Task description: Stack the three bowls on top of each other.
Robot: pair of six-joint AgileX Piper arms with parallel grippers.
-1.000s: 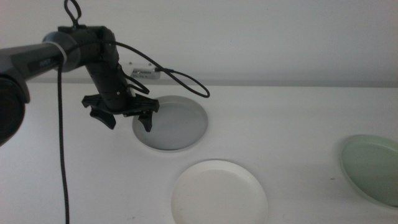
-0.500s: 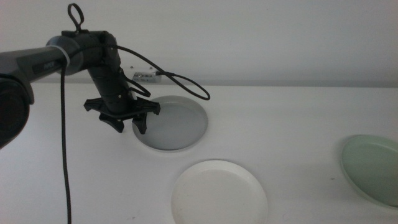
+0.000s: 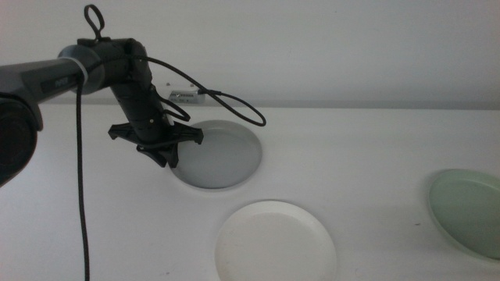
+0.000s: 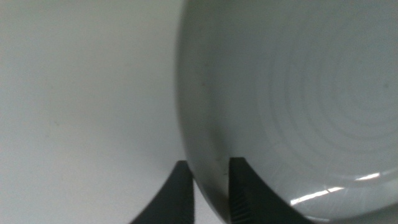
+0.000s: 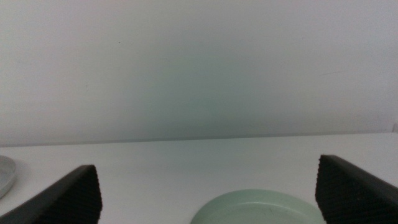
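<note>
White table (image 3: pixel 375 156): left tool (image 3: pixel 167 158) has narrowed, pinching grey bowl (image 3: pixel 215 156) rim.

Left gripper (image 3: pixel 166 154) down at the left rim of the grey bowl (image 3: pixel 219 156), jaws closed on that rim, one outside, one inside; its arm and dangling cable (image 3: pixel 78 187) block the table's (image 3: pixel 359 156) far-left part. White bowl (image 3: pixel 275 242) sits at the near edge, just beside the grey one, only a narrow strip between them. Pale green bowl (image 3: pixel 467 211) lies at the right edge, well apart; broad bare surface between it and the white bowl. Right gripper (image 5: pixel 208 190) wide open near the green bowl, bare table beyond it
</note>
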